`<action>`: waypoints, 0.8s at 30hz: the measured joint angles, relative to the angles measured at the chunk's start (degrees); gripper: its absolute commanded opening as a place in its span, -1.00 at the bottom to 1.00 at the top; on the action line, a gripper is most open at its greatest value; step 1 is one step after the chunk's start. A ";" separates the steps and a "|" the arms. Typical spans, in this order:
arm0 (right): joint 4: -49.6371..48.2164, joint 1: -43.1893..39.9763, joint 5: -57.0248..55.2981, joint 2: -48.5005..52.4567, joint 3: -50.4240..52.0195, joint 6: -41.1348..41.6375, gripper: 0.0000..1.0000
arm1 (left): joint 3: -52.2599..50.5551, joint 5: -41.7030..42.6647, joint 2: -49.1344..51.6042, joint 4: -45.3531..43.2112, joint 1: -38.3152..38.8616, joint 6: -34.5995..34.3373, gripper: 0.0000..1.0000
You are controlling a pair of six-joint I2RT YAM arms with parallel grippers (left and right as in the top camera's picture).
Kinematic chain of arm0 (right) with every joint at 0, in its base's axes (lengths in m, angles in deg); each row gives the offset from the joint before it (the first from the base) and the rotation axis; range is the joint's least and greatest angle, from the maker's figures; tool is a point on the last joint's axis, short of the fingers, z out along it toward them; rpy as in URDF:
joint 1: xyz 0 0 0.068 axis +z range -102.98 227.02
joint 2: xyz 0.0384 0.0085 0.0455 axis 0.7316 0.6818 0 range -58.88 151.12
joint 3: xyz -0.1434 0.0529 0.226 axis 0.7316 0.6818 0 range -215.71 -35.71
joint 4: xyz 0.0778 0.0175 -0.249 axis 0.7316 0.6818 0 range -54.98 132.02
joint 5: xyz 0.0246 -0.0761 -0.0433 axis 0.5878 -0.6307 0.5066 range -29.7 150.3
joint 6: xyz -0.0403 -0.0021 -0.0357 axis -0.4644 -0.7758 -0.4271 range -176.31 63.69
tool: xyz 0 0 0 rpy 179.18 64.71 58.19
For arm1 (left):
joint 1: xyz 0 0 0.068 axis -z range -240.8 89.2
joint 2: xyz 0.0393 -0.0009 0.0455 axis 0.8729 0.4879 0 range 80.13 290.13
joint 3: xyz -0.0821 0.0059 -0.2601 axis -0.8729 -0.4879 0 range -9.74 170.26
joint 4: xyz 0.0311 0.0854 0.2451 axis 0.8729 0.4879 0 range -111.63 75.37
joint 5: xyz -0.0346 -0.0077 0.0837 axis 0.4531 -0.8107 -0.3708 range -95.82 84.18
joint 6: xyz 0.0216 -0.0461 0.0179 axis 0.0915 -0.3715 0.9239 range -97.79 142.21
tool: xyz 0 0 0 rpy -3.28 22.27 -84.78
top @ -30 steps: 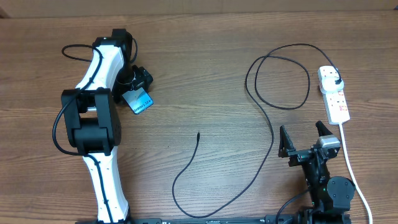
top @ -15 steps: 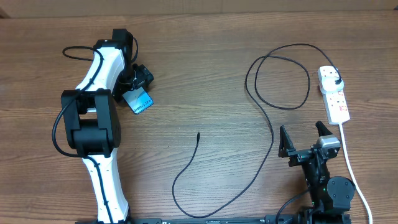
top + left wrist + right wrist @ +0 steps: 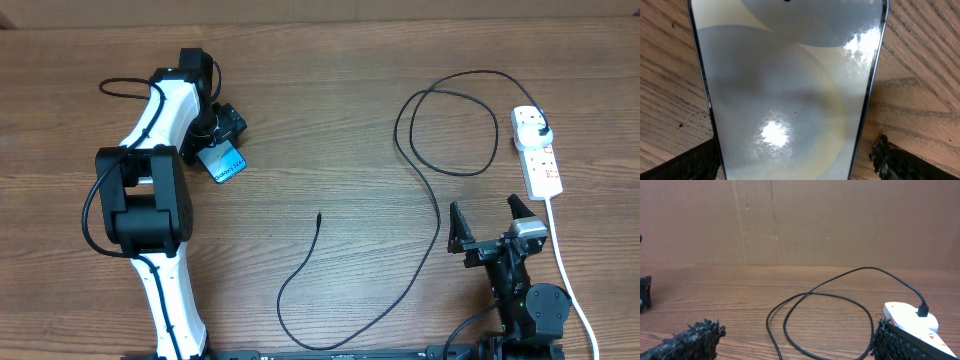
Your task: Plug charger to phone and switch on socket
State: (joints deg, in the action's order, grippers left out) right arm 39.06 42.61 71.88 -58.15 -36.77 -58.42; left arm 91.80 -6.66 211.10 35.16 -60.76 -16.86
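Two claws: left gripper (image 3: 795,159) straddles phone (image 3: 790,75), clamp unclear; right gripper (image 3: 491,225) spread apart. Phone slim, rigid, glossy, likely slippery: pinch long edges. Charger (image 3: 437,212) limp, right of phone.

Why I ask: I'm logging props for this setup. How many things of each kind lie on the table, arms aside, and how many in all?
phone: 1
charger cable: 1
power strip: 1
Total: 3
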 measured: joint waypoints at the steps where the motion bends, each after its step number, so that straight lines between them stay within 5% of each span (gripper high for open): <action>1: 0.02 0.00 0.02 0.00 0.00 -0.02 1.00 | 0.00 0.00 0.00 0.00 0.00 0.00 1.00; 24: 0.02 0.00 0.02 0.00 0.00 -0.02 1.00 | -0.04 0.37 -0.07 0.02 0.00 -1.49 1.00</action>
State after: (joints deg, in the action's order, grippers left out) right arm 39.08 42.61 71.90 -58.15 -36.77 -58.44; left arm 91.75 -6.29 211.04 35.18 -60.76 -18.34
